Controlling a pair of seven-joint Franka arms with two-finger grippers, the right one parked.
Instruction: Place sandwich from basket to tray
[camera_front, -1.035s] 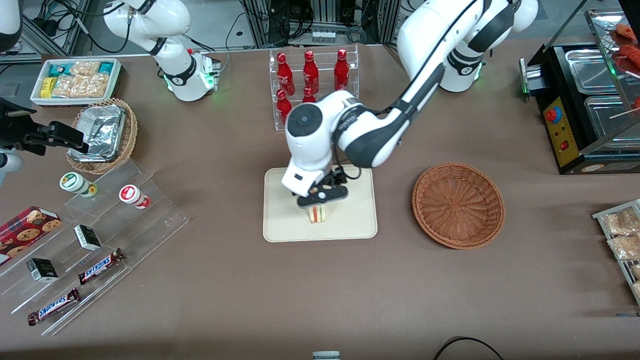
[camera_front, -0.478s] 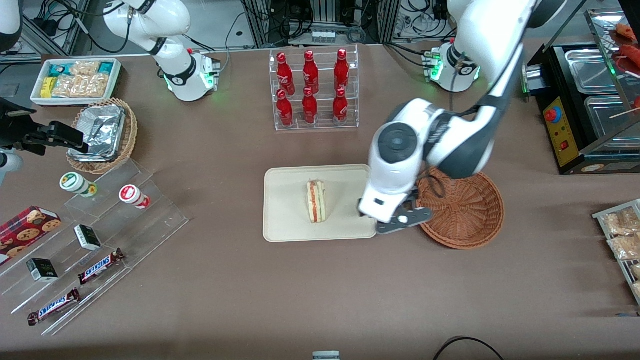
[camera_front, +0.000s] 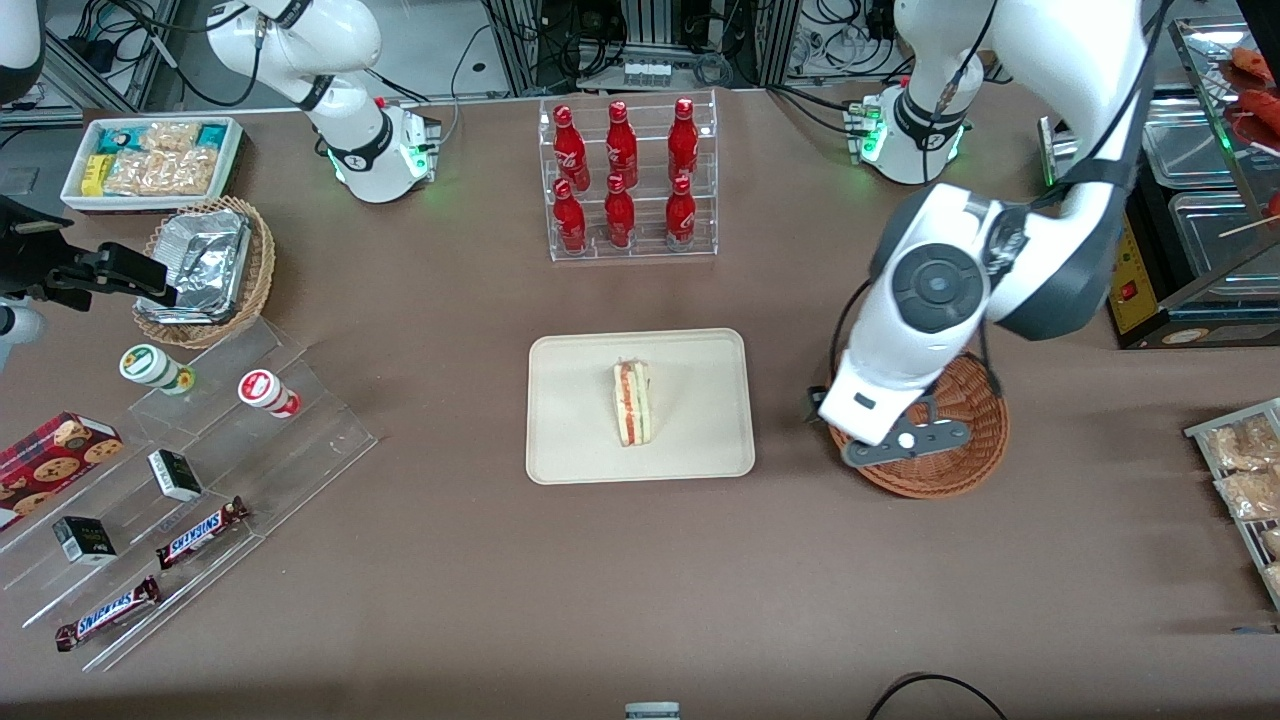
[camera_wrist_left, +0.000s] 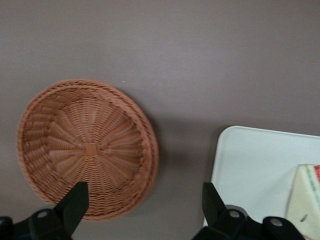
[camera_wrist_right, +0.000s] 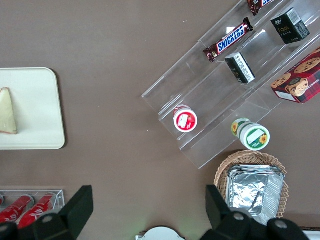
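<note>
The sandwich (camera_front: 632, 404) lies on its side in the middle of the cream tray (camera_front: 577, 452), its red and green filling showing along one edge. A corner of the sandwich (camera_wrist_left: 306, 200) and of the tray (camera_wrist_left: 250, 170) shows in the left wrist view. The reddish-brown wicker basket (camera_front: 965, 470) stands beside the tray toward the working arm's end, and in the left wrist view the basket (camera_wrist_left: 87, 148) holds nothing. My gripper (camera_front: 905, 441) hangs high above the basket's edge nearest the tray. The gripper (camera_wrist_left: 145, 202) is open, with nothing between its fingers.
A clear rack of red bottles (camera_front: 625, 175) stands farther from the front camera than the tray. Toward the parked arm's end are a tan basket with a foil container (camera_front: 205, 265) and clear steps with snacks (camera_front: 190, 470). A black food warmer (camera_front: 1170, 200) stands at the working arm's end.
One second ago my gripper was above the sandwich on the tray. It has let go, risen and swung sideways to above the basket. The sandwich stays on the tray.
</note>
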